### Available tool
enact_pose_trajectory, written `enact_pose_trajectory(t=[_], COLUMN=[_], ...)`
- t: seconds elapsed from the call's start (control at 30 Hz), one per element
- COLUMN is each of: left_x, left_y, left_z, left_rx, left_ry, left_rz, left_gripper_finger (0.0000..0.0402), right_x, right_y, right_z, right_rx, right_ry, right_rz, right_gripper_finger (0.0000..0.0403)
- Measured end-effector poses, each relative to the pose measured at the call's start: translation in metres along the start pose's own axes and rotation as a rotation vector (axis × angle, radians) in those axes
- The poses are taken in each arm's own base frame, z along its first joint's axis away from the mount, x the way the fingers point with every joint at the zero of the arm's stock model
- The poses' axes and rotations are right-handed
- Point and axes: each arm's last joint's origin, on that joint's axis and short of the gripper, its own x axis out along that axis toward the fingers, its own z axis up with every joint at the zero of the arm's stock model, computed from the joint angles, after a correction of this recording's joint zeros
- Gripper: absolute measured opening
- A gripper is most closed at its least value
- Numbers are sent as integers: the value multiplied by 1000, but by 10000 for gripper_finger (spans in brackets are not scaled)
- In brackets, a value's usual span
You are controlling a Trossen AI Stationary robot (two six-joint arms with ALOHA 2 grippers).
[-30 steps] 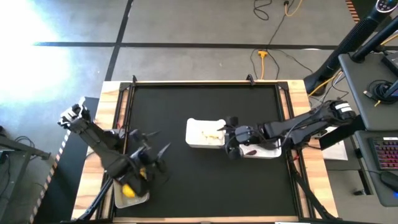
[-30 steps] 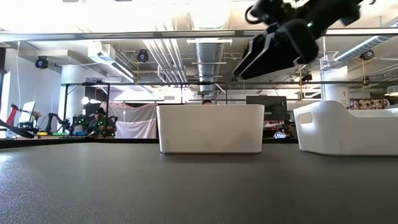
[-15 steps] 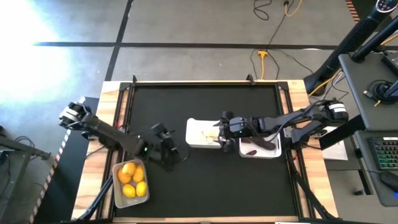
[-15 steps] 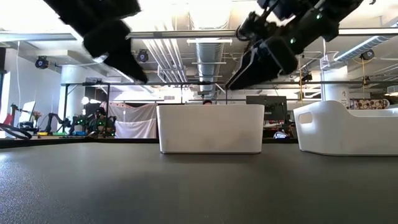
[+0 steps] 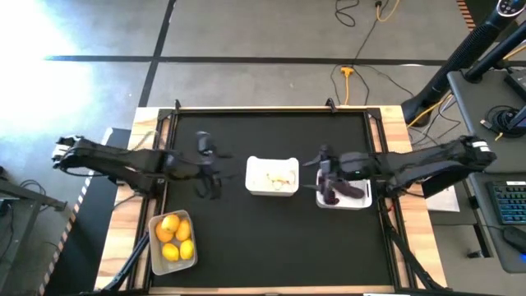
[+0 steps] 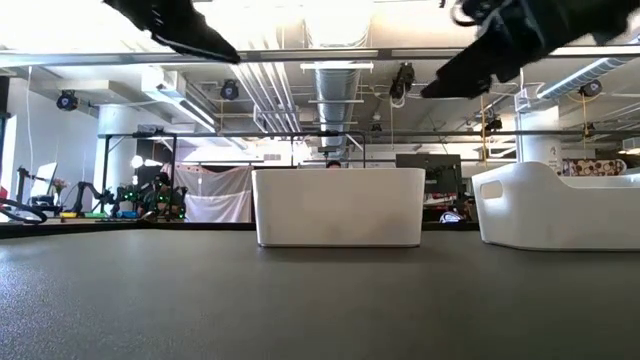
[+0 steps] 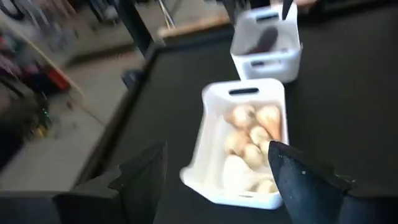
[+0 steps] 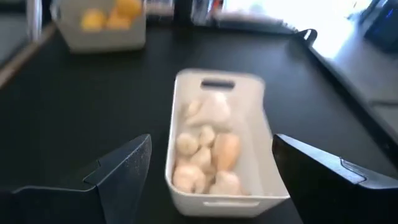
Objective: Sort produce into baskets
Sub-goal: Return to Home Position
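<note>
Three baskets stand on the black table. A grey tub [image 5: 173, 238] at the near left holds yellow lemons [image 5: 171, 237]. A white tray [image 5: 273, 175] in the middle holds pale garlic bulbs [image 7: 252, 140]. Just to its right, a second white tray [image 5: 349, 196] holds dark purple vegetables [image 7: 266, 38]. My left gripper [image 5: 212, 167] hovers open to the left of the middle tray and points at it. My right gripper [image 5: 319, 175] hovers open over the left end of the purple tray. Nothing is between either pair of fingers [image 7: 146, 177] [image 8: 121, 165].
Wooden rails edge the table at left [image 5: 144, 164] and right [image 5: 394, 131]. Bare black mat lies at the far side [image 5: 271, 131] and near side [image 5: 288, 255]. Beyond the right edge stand a desk with a keyboard [image 5: 509, 201] and cables.
My left gripper has swung from over the lemon tub toward the far edge, turning until it points right at the middle tray; the lemons now show uncovered. My right gripper has drawn back from over the garlic tray toward the right edge.
</note>
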Motion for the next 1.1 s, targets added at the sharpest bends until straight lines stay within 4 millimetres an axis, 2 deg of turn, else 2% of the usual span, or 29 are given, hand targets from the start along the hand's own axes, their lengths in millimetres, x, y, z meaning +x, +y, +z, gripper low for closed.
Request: enact_pose_trajectory(t=[0.17, 0.3, 0.43, 0.57, 0.63, 0.77, 0.87, 1.0, 1.1], left_x=[-29, -49, -69, -87, -93, -91, -85, -68, -56], left_y=[13, 20, 26, 29, 28, 25, 22, 12, 6], left_z=[-16, -38, -58, -77, -86, -99, -106, -125, -139], left_rx=[13, 5, -40, -84, -91, -144, -191, -193, -244], left_ry=[-157, -227, -274, -337, -375, -497, -580, -532, -478], left_rz=[11, -64, -52, -78, -126, -148, -143, -153, -175], left_gripper_finger=[263, 262, 262, 262, 262, 262, 262, 262, 262], right_x=[-22, -35, -52, -84, -93, -93, -82, -68, -65], right_y=[-2, -3, -4, -10, -13, -12, -9, -6, -6], right_z=[-35, -54, -56, -49, -49, -62, -81, -105, -110], right_rx=[63, 214, 235, 178, 155, 130, 200, 274, 306], right_ry=[-229, -377, -389, -436, -473, -515, -475, -434, -377], right_rz=[-13, 12, 27, -63, -115, -87, -48, -34, -34], right_gripper_finger=[327, 327, 327, 327, 327, 327, 326, 325, 311])
